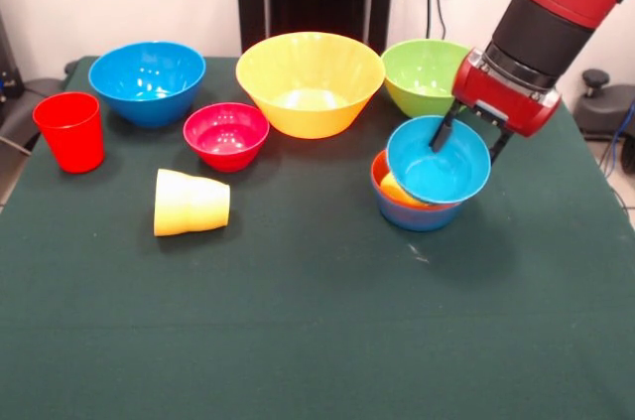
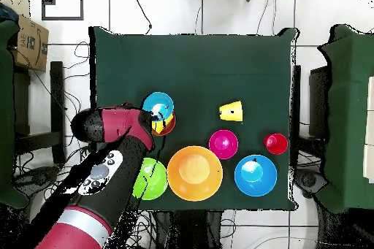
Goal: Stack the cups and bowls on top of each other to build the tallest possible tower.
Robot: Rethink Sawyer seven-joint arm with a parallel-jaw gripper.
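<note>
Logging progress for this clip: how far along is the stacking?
Early. One small pile exists: a blue bowl with an orange one inside. The gripper holds a light-blue bowl by its rim, tilted above that pile. Still loose: the big yellow bowl, green bowl, blue bowl, crimson bowl, red cup, and tipped yellow cup.

arm (image 1: 556, 13): angled down | gripper (image 1: 469, 138): jaws pinch light-blue bowl (image 1: 437, 167) rim

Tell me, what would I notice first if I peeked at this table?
The red arm's gripper pinching the rim of a tilted light-blue bowl, over a blue bowl with something orange inside. Next, the big yellow bowl at the back middle, and a yellow cup lying on its side.
</note>
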